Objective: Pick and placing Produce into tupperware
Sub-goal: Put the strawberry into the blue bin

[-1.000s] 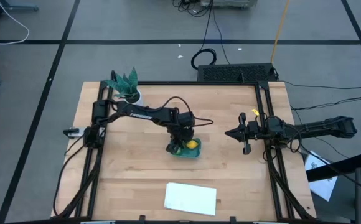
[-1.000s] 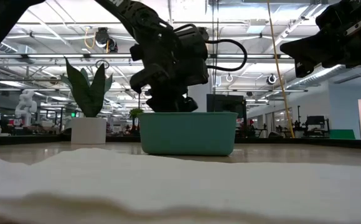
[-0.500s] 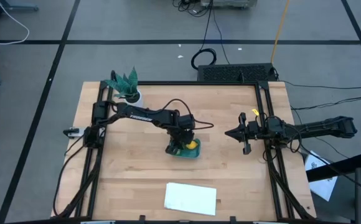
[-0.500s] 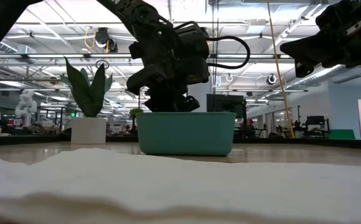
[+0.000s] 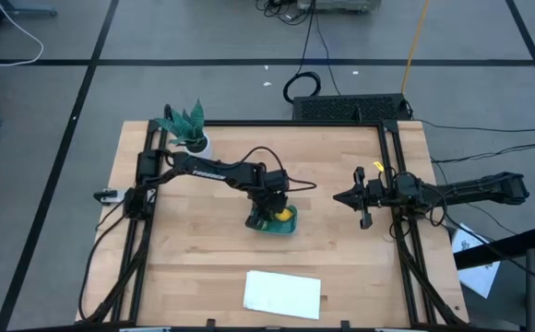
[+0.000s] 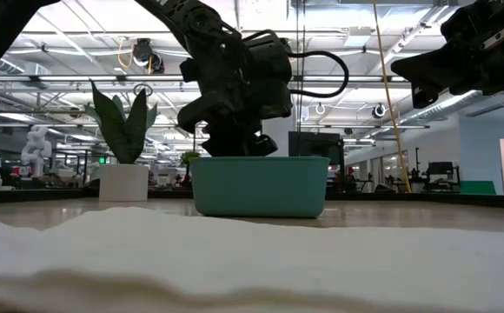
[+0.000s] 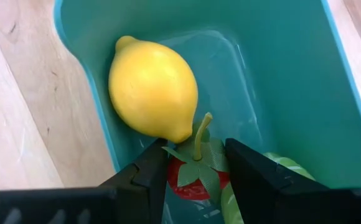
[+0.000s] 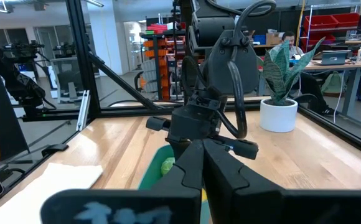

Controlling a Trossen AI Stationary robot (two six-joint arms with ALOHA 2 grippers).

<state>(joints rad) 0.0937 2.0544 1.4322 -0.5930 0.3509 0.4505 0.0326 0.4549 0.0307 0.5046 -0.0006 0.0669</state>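
Now the left gripper (image 7: pixel 196 168), lowered into the tupperware (image 7: pixel 280 68), seemingly clasps the red produce (image 7: pixel 196 180); release gently beside the lemon (image 7: pixel 152 87).

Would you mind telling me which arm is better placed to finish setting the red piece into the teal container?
The left. Its gripper is already down inside the tupperware, fingers either side of the red piece, beside the lemon. The right gripper waits off to the side, away from the container.
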